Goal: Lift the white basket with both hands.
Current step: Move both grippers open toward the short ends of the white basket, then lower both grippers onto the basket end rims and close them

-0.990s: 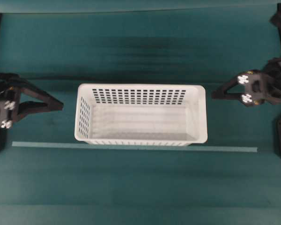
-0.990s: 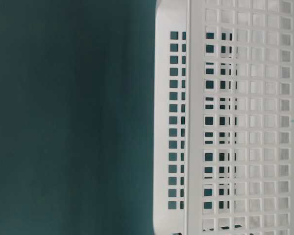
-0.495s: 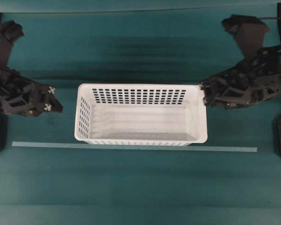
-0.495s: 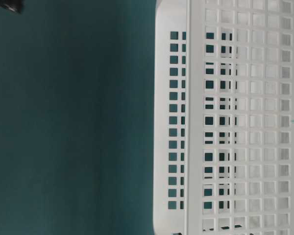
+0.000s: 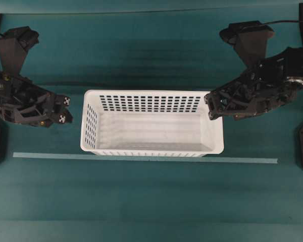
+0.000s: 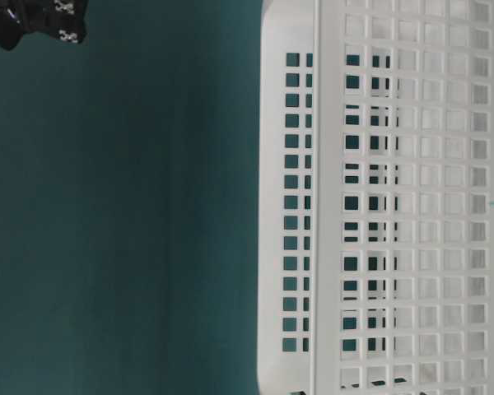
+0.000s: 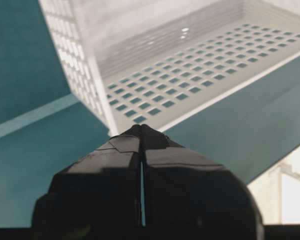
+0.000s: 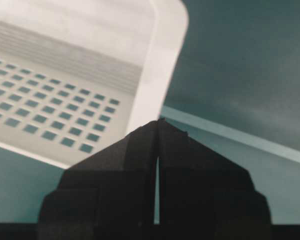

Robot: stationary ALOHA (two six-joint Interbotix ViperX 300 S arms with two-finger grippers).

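white basket (image 5: 151, 123) sits empty on teal table (image 5: 151, 201), behind a pale tape strip (image 5: 141, 158); left gripper (image 5: 65, 108) and right gripper (image 5: 211, 106), both closed, flank it.

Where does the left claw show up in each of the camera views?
Overhead: left claw at left edge, short of the white basket.
Table-level: top left corner.
Left wrist: bottom centre, tips together.
Right wrist: not in it.
Shared landmark: the basket's perforated wall.
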